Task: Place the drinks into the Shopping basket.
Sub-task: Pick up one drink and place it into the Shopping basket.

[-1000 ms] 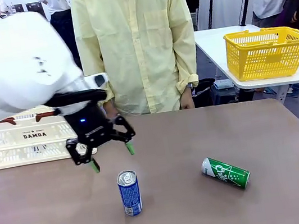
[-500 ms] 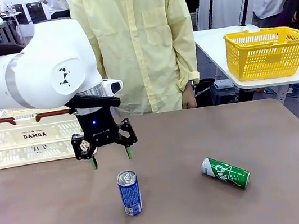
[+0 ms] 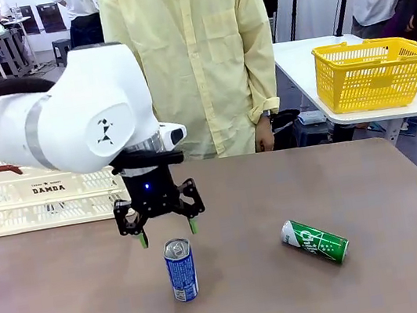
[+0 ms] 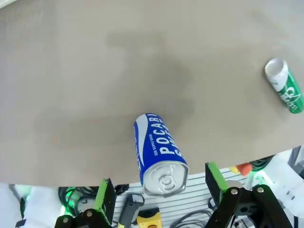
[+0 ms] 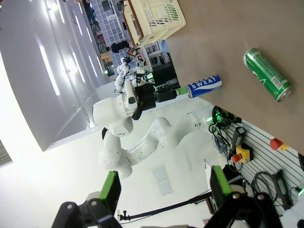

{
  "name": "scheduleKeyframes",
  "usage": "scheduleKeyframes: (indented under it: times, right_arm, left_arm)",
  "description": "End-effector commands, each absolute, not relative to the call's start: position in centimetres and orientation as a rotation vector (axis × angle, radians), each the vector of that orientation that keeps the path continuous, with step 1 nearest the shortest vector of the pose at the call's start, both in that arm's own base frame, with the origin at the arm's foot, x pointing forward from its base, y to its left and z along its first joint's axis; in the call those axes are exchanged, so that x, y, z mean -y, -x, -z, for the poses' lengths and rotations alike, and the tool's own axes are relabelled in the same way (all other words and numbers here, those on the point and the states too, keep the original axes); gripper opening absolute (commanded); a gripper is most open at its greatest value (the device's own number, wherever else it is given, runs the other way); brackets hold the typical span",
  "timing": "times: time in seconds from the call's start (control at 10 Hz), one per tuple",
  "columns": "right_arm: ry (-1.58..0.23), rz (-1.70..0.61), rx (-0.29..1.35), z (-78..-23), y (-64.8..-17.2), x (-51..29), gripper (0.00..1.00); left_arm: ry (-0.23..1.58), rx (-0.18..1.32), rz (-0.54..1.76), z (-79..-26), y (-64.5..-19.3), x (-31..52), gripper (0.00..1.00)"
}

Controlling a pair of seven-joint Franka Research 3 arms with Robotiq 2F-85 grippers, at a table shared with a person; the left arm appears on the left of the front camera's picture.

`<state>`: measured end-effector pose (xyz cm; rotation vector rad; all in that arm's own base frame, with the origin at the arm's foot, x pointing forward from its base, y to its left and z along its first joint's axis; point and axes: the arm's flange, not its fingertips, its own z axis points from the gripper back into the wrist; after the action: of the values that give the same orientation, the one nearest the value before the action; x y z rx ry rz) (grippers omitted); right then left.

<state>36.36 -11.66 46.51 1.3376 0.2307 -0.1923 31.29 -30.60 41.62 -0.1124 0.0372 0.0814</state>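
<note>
1. A brown desk (image 3: pixel 389 191) carries an upright blue can (image 3: pixel 180 270) near its front middle.
2. A person in a pale yellow shirt (image 3: pixel 193 56) stands beyond the blue can, at the desk's far edge, arms hanging down.
3. The white left arm (image 3: pixel 68 119) reaches in from the left, bending down over the blue can.
4. The cream Shopping basket (image 3: pixel 41 200), lettered "DAMDA", sits well apart from the blue can, to its far left.
5. A yellow mesh basket (image 3: pixel 373 71) rests on a white table, far right and beyond the blue can.
6. The left claw (image 3: pixel 168 233) hangs just above the blue can's silver top, fingers spread wide, gripping nothing.
7. The right claw (image 5: pixel 165 186) is far back from the blue can, fingers apart and empty.
8. A green can (image 3: pixel 315 241) lies on its side right of the blue can, well apart, its silver top turned away from it.
</note>
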Motion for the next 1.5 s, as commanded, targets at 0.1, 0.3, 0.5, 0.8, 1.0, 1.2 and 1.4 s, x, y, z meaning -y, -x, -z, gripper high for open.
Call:
scheduleKeyframes:
  times: [0.1, 0.3, 0.5, 0.8, 1.0, 1.2, 1.4]
  right_arm:
    - [-1.332, 0.192, -0.236, -46.9, -36.3, 11.8, 1.00]
    - [-1.332, 0.192, -0.236, -46.9, -36.3, 11.8, 1.00]
    - [-1.332, 0.192, -0.236, -46.9, -36.3, 11.8, 1.00]
    - [-1.332, 0.192, -0.236, -46.9, -36.3, 11.8, 1.00]
    - [-1.332, 0.192, -0.236, -46.9, -36.3, 11.8, 1.00]
    - [-1.332, 0.192, -0.236, -46.9, -36.3, 11.8, 1.00]
    - [-1.332, 0.192, -0.236, -46.9, -36.3, 11.8, 1.00]
  left_arm:
    - [0.092, -0.026, -0.083, -39.0, -31.1, 31.4, 1.00]
    - [0.078, -0.047, -0.058, -37.3, -30.9, 32.1, 1.00]
    - [0.044, -0.059, -0.058, -36.3, -30.8, 32.3, 1.00]
    - [0.057, -0.077, -0.047, -36.0, -30.7, 32.6, 1.00]
    - [0.055, -0.086, -0.041, -35.9, -30.6, 32.8, 1.00]
    - [0.053, -0.085, -0.043, -35.8, -30.6, 33.0, 0.42]
    - [0.045, -0.072, -0.049, -35.6, -30.7, 33.0, 0.00]
